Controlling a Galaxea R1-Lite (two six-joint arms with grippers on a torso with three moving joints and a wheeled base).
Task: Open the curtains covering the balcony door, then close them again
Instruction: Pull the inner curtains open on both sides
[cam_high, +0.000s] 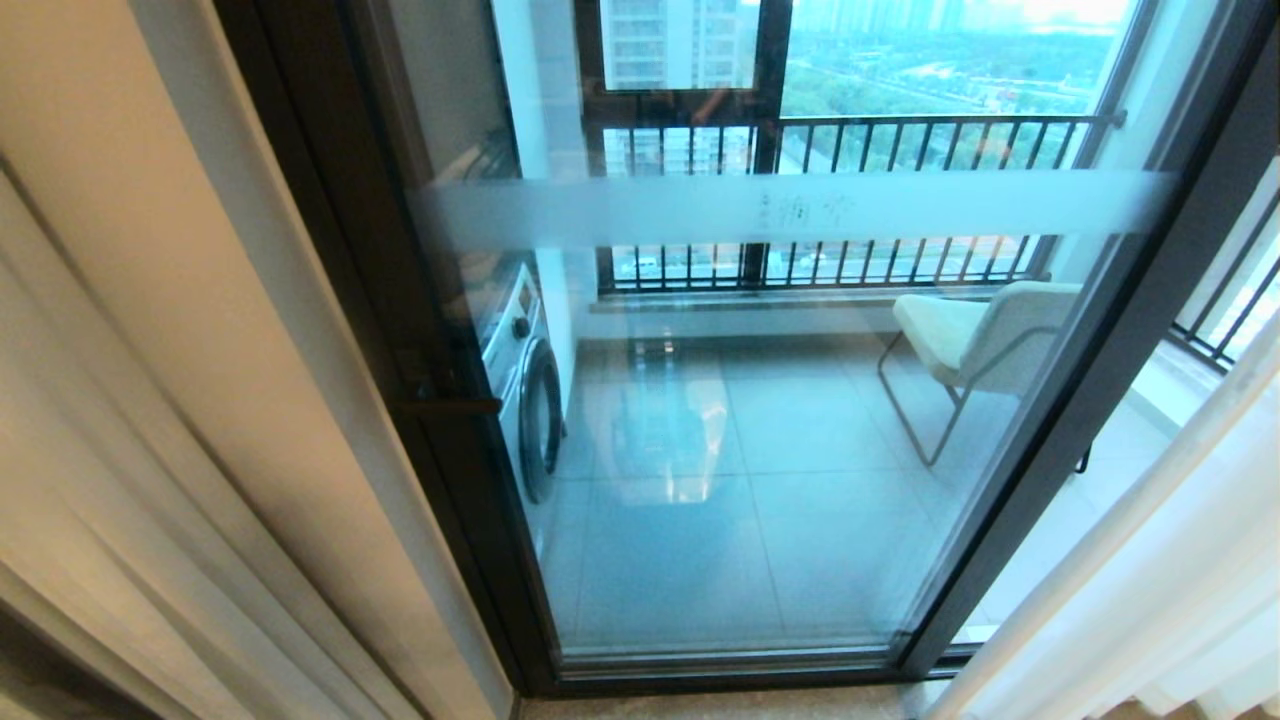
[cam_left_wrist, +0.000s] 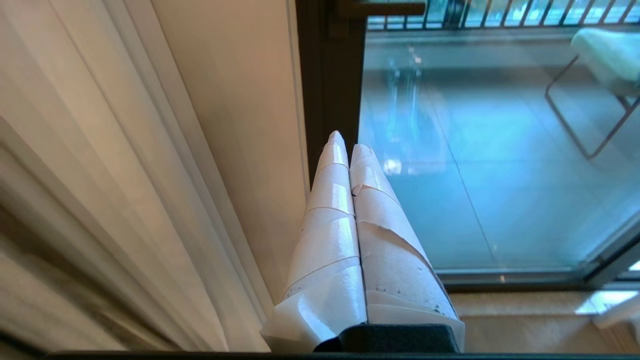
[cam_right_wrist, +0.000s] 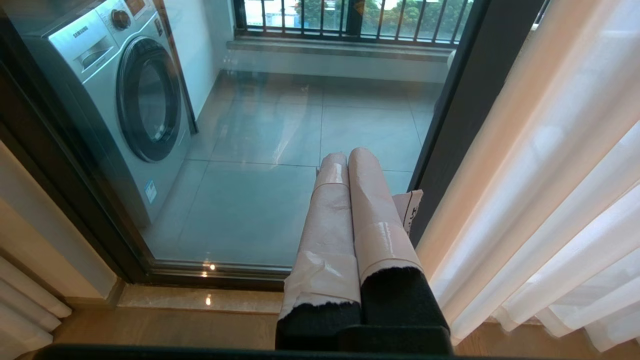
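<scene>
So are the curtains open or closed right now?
Open. The curtains are bunched at the sides, so the balcony door glass is uncovered, and the washing machine and chair show through it.

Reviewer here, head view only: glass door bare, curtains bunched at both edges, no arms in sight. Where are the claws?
Observer: The left claw is shut and empty, pointing at the balcony door frame beside the left curtain.
Reviewer: And the right one?
Observer: The right claw is shut too, holding nothing, beside the right curtain.
Reviewer: Anything readable on the washing machine?
Observer: The right wrist view shows the washing machine front with its round door shut.
</scene>
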